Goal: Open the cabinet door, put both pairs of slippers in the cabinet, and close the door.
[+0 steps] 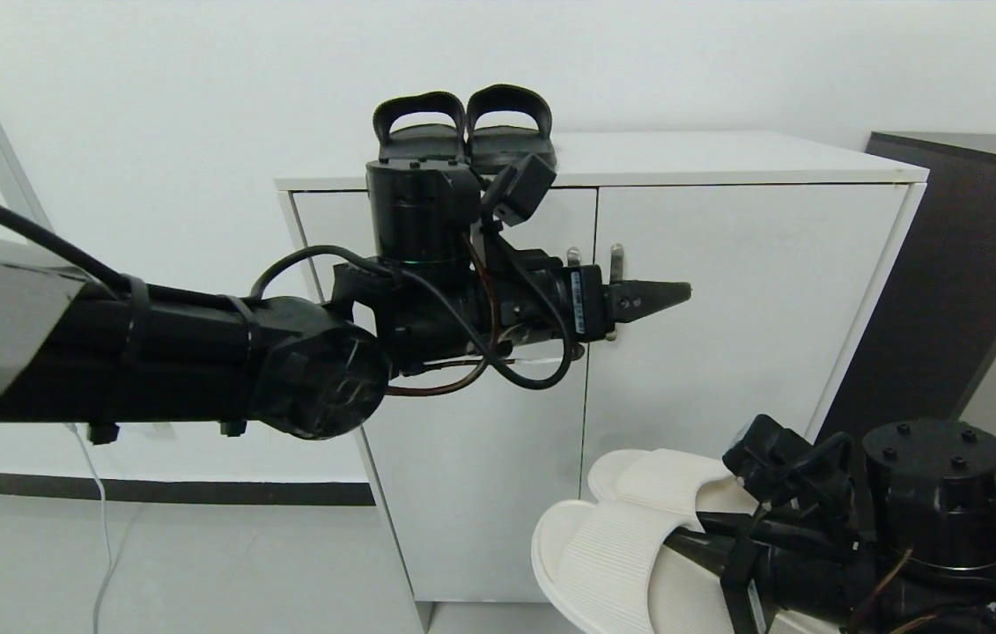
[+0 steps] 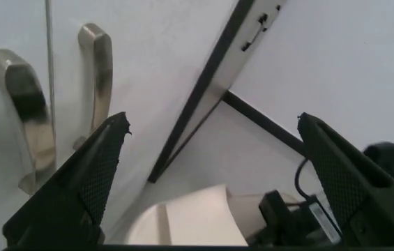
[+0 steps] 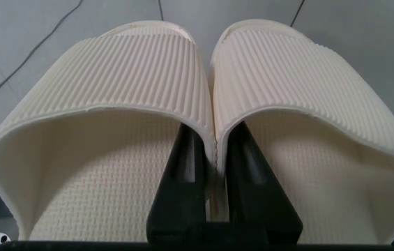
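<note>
Two pairs of slippers are in view, along with one white two-door cabinet (image 1: 726, 308) bearing two curved metal bar handles (image 2: 22, 132) at the seam where its doors meet. Both doors are shut.

The pair of black rubber slippers (image 1: 462, 128) has arched straps and stands side by side on the cabinet's top, near its left end. The pair of cream ribbed slippers (image 1: 630, 528) has textured insoles and is low in front of the right door, toes pointing left.

The left arm stretches level across the cabinet front. The left gripper (image 1: 656, 298) is just beside the handles, its jaws wide apart. The right gripper (image 3: 213, 132) has its jaws clamped on the cream pair's touching inner walls, one finger inside each slipper.
</note>
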### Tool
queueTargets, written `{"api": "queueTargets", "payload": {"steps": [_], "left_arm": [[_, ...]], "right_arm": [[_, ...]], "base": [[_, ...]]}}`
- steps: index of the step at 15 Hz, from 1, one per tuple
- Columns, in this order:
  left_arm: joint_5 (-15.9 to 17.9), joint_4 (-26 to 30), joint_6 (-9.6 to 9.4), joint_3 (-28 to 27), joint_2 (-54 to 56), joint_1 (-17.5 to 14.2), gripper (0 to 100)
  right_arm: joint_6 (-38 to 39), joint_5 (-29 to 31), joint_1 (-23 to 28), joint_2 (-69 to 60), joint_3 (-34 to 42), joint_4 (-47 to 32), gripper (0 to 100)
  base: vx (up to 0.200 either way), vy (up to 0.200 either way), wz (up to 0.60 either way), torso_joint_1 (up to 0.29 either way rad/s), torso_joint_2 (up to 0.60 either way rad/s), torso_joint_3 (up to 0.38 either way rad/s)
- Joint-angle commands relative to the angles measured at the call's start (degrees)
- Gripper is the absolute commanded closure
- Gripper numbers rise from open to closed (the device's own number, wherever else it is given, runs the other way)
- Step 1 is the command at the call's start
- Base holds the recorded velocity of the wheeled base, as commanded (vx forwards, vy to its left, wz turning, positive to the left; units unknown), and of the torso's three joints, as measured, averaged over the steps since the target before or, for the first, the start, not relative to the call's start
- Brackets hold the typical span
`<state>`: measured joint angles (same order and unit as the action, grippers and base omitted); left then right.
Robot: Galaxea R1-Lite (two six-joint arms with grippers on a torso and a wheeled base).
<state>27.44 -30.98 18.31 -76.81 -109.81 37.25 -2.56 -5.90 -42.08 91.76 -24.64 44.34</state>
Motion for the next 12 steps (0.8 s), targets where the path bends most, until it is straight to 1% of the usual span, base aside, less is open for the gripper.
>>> {"api": "queueTargets", "payload": {"steps": [1,2,3,4,9,12], "left_arm": [[-2.22,0.39,-0.03,-2.29,-2.07,0.19,0],[-3.45,0.65,-0.03,-3.43,-2.78,0.19,0],[-3.89,0.74,-0.03,-3.87,-3.04,0.1,0],[-4.06,0.74,-0.03,-3.96,-3.13,0.1,0],[-7.14,0.74,-0.03,-3.61,-3.65,0.01,0],[-7.58,0.83,-0.12,-4.75,-4.97,-0.08,0]], "right_arm": [[-0.08,0.1,-0.02,0.35,0.03,0.31,100],[-0.16,0.19,-0.02,0.35,0.03,0.49,100],[-0.16,0.19,-0.02,0.35,0.12,0.49,100],[-0.16,0.19,-0.02,0.35,0.12,0.49,100],[-0.25,0.28,-0.02,0.35,0.12,0.49,100],[-0.25,0.28,-0.02,0.35,0.2,0.49,100]], "base": [[0.0,0.0,0.0,0.0,0.0,0.0],[0.0,0.0,0.0,0.0,0.0,0.0],[0.0,0.0,0.0,0.0,0.0,0.0],[0.0,0.0,0.0,0.0,0.0,0.0],[0.0,0.0,0.0,0.0,0.0,0.0],[0.0,0.0,0.0,0.0,0.0,0.0]]}}
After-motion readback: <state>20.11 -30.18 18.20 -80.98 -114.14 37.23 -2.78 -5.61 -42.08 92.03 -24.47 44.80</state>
